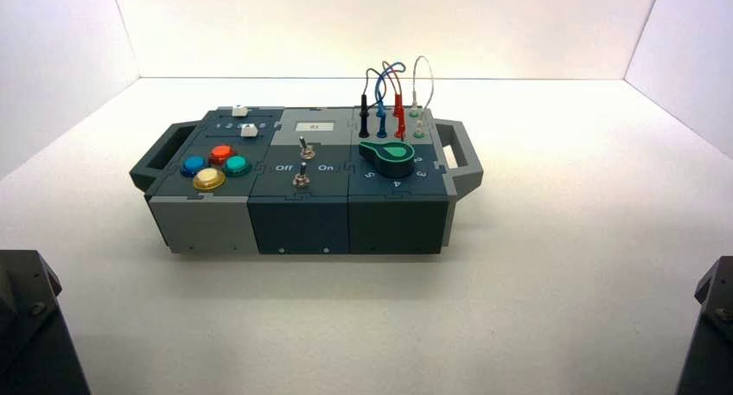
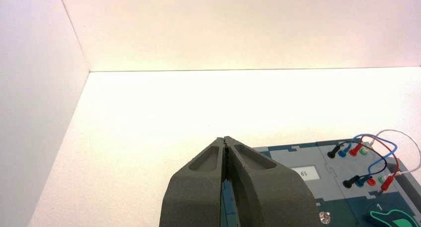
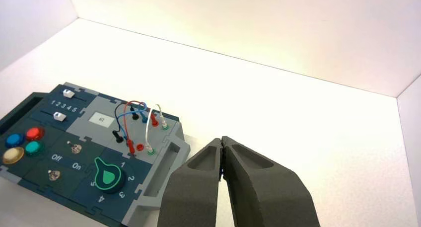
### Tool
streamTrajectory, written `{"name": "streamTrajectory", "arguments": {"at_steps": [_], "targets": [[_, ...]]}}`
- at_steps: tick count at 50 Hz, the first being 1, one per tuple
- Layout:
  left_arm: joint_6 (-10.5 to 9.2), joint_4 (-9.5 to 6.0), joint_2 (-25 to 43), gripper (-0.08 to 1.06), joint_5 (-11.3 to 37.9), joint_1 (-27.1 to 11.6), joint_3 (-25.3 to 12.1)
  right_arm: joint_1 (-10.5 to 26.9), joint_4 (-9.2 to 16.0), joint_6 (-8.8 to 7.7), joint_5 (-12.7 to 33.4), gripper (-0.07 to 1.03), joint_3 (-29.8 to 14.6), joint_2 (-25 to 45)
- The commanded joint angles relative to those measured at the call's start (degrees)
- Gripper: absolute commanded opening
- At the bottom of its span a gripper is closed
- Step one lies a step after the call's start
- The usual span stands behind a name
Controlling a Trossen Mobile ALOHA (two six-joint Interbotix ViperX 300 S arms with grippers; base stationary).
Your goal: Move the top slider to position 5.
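The top slider (image 1: 240, 111) is a small white knob in a dark teal track at the far left of the box; it also shows in the right wrist view (image 3: 68, 94). The printed row 1 to 5 lies just in front of it, with the numeral 5 (image 3: 75, 109) at its right end. My left gripper (image 2: 225, 140) is shut and empty, held back from the box's near left side. My right gripper (image 3: 222, 139) is shut and empty, off the box's right end. In the left wrist view the sliders are hidden behind the fingers.
A second white slider knob (image 1: 250, 130) sits in front of the numerals. Coloured push buttons (image 1: 213, 165), two toggle levers (image 1: 304, 150), a green dial (image 1: 387, 154) and looped wires (image 1: 391, 88) fill the box top. White walls surround the table. Both arms (image 1: 26, 326) stay at the near corners.
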Motion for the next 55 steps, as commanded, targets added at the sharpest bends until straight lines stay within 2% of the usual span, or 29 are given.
{"name": "streamTrajectory", "arguments": {"at_steps": [1,19,34,40,55], "targets": [[0.09,0.09,0.6,-0.03,-0.6,0.3,-0.7,-0.2,0.3,0.18,-0.3,-0.02,-0.8,0.4],[0.09,0.09,3.3,-0.03,-0.6,0.3,-1.1,-0.2,0.7,0.18,-0.3,-0.02,-0.7,0.6],[-0.18,-0.35,9.8,-0.03,-0.4,-0.1,-2.3,-0.2,0.8,0.18,-0.4,-0.02,-0.7,1.7],[-0.62,-1.05,13.5,-0.03,0.2,-1.9,-3.4,-0.2,0.8,0.18,-0.4,-0.02,-0.8,2.5],[-1.14,-1.14,24.6,-0.03,1.6,-6.9,-6.2,-0.2,1.1,0.18,-0.4,-0.02,-1.2,4.7]]}}
